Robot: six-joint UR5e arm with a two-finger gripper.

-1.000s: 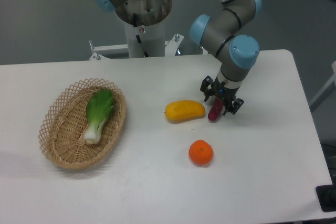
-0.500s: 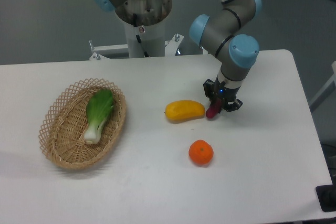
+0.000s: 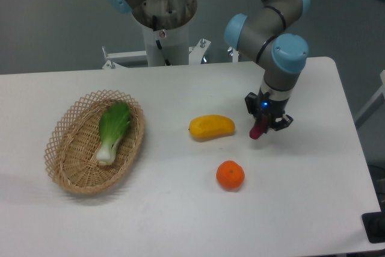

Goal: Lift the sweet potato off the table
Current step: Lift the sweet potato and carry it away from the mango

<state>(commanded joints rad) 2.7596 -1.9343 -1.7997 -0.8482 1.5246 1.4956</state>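
Protruding below the hand (image 3: pixel 264 126), the sweet potato (image 3: pixel 257 130) is clamped, upper part hidden between the fingers, above the counter (image 3: pixel 301 185). Yellow fruit (image 3: pixel 212 127) to one side; orange (image 3: pixel 230 174) nearer the camera; basket (image 3: pixel 66 161) holding bok choy (image 3: pixel 113 130) well apart.

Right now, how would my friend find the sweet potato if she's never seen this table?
Start at the white table and find the robot arm's gripper on the right side. The sweet potato is the small dark purple thing pinched in its jaws, right of the yellow fruit and above the orange. It's the only purple, skinny one.
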